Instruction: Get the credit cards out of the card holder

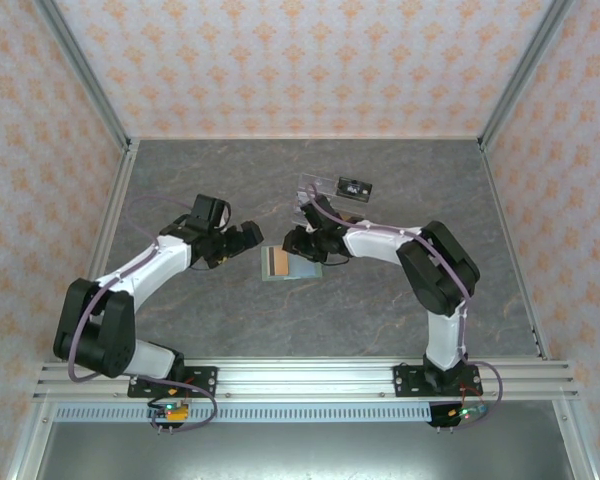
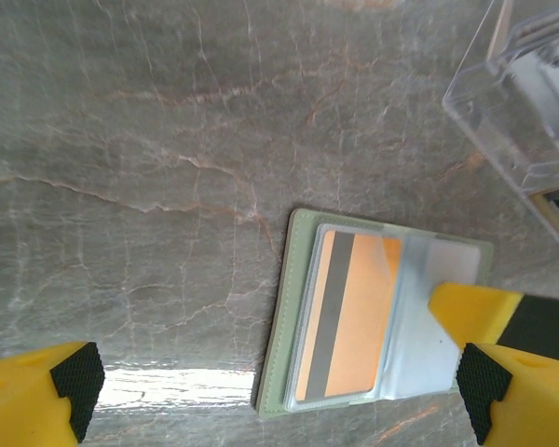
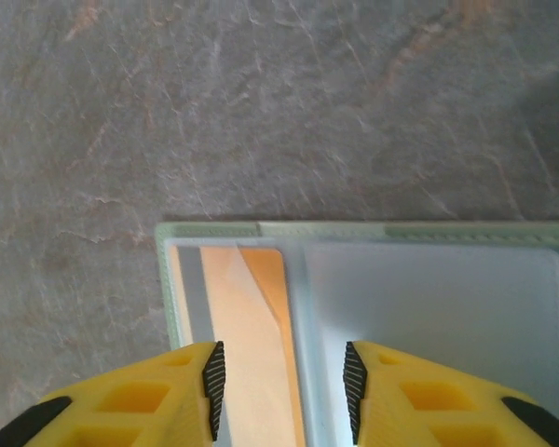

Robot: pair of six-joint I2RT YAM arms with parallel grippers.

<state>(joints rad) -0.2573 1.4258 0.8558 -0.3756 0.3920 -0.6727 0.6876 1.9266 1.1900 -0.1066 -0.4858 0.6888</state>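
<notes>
The card holder (image 1: 288, 264) lies opened flat around the middle of the counter (image 1: 380, 310), between my two arms. An orange card (image 2: 354, 317) with a grey stripe sits in its clear sleeve, right next to the sage-green border.

My read on handling: the holder looks soft and light, so it'll probably skate on this smooth counter or fold up the second anything tugs on it. The card should be stiff, thin and slick, lying nearly flush, so there's not much lip to catch. I'd go for whatever edge pokes out at the sleeve mouth and pin the blue-grey face with the other arm.

The right gripper (image 3: 279, 382) is low over the holder. Its jaws are narrowed but not closed, straddling the card's edge by the fold, with nothing pinched between the pads as far as I can see. The left gripper (image 2: 278, 386) hangs just beside the holder with its jaws spread wide and nothing in them.

There's a clear acrylic stand (image 1: 325, 188) further back, toward the far edge.
</notes>
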